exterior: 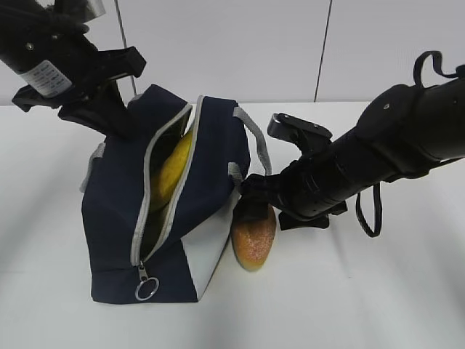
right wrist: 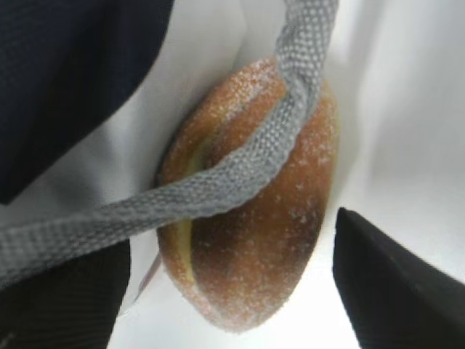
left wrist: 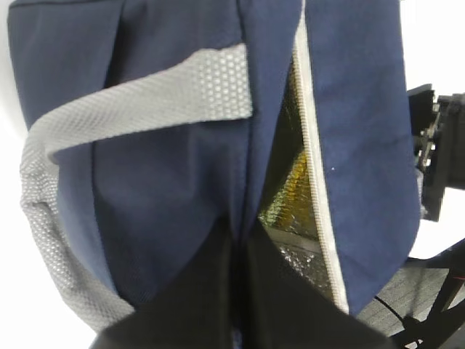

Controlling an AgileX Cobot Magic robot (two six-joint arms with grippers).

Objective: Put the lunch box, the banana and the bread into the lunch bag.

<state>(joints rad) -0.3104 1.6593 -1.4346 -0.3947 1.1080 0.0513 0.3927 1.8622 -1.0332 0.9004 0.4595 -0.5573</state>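
The navy lunch bag stands at centre left with its grey zipper open. The yellow banana shows inside the opening. My left gripper is shut on the bag's navy fabric at the far edge of the opening, as the left wrist view shows. The golden-brown bread lies on the table against the bag's white panel. My right gripper is open, one finger on each side of the bread, with small gaps. A grey handle strap hangs above the bread. The lunch box is not in view.
The bag's silver lining shows through the opening. Its metal ring pull hangs at the front bottom. A second grey handle sits on the bag's left side. White table surface lies around the bag.
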